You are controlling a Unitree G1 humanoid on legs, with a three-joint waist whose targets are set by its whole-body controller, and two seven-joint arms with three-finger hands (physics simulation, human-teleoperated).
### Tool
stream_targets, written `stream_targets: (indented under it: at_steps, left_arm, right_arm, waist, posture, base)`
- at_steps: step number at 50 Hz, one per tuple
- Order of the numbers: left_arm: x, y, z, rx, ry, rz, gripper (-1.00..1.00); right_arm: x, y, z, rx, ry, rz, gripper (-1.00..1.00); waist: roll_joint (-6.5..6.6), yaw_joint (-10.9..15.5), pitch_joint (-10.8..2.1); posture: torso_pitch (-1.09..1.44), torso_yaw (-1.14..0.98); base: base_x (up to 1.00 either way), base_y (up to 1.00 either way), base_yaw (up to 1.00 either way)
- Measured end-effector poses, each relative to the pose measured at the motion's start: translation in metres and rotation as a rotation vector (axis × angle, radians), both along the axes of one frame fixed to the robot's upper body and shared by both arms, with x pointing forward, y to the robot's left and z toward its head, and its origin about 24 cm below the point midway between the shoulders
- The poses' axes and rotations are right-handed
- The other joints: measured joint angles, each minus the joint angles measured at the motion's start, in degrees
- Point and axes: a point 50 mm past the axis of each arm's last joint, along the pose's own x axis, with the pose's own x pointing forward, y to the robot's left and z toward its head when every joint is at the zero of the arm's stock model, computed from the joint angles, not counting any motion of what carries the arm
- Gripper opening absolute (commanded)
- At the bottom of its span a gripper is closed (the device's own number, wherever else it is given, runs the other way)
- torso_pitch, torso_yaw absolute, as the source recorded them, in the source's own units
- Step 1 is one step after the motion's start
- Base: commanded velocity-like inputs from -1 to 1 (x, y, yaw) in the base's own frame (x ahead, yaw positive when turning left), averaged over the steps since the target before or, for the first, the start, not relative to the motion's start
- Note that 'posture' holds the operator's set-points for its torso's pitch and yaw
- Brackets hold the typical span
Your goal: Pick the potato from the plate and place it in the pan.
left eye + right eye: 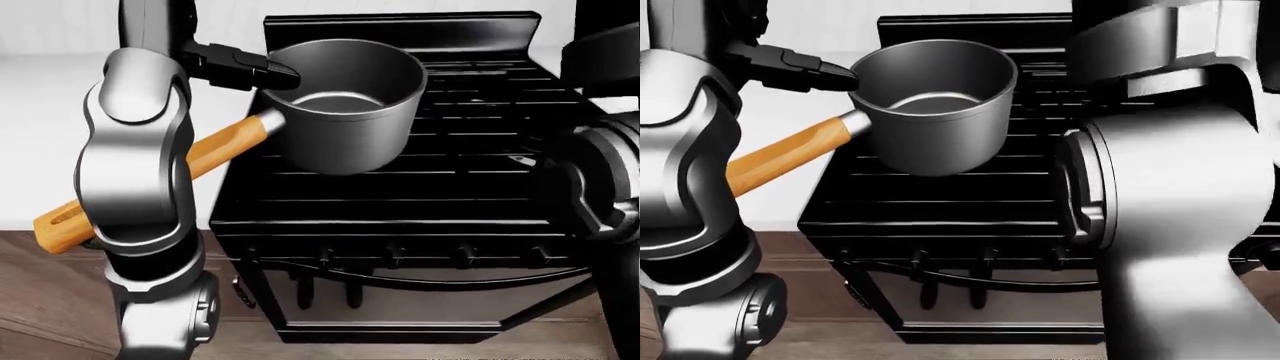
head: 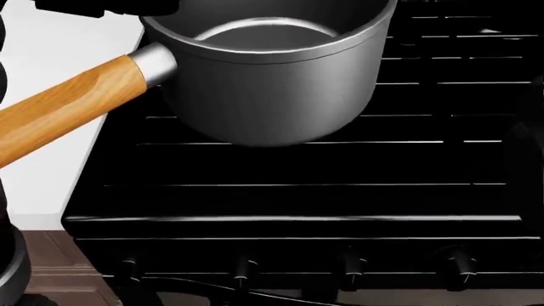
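The right arm (image 1: 1170, 195) blocks the stove's (image 1: 420, 202) right side; the pan's (image 2: 272, 76) top rim is cropped.

No text, label, brand or number can be read on anything in these views.
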Motion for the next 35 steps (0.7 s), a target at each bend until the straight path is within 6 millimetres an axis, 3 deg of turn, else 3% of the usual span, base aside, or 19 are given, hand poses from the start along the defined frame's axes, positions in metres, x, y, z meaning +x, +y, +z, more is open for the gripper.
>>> stream_targets:
  at_steps: [4, 13, 28, 35]
  left_arm:
    - [0.001, -0.001, 0.000, 0.000, 0.004, -0.003, 1.00]
    - [0.002, 0.000, 0.000, -0.003, 0.006, -0.005, 1.00]
    - [-0.001, -0.001, 0.002, -0.006, -0.007, -0.009, 1.00]
    - [-0.001, -0.001, 0.001, -0.005, -0.002, -0.009, 1.00]
  right_arm:
    - [0.008, 0.020, 0.004, -0.075, 0.033, 0.009, -1.00]
    - [-0.004, 0.058, 0.012, -0.111, 0.045, 0.058, -1.00]
    - [0.013, 0.096, -0.035, -0.035, 0.229, 0.065, -1.00]
    - [0.019, 0.090, -0.041, -0.072, 0.221, 0.003, -1.00]
  waist:
    - [0.26, -0.27, -0.03]
    - [0.38, -0.15, 0.25]
    - [0.45, 0.11, 0.41]
    - [0.23, 0.18, 0.28]
  posture:
    - [0.00, 0.00]
    - [0.00, 0.00]
    - [0.00, 0.00]
    - [0.00, 0.00]
  base:
    - [0.00, 0.00, 0.00]
    - [0.00, 0.00, 0.00]
    - [0.00, 0.00, 0.00]
    - [0.00, 0.00, 0.00]
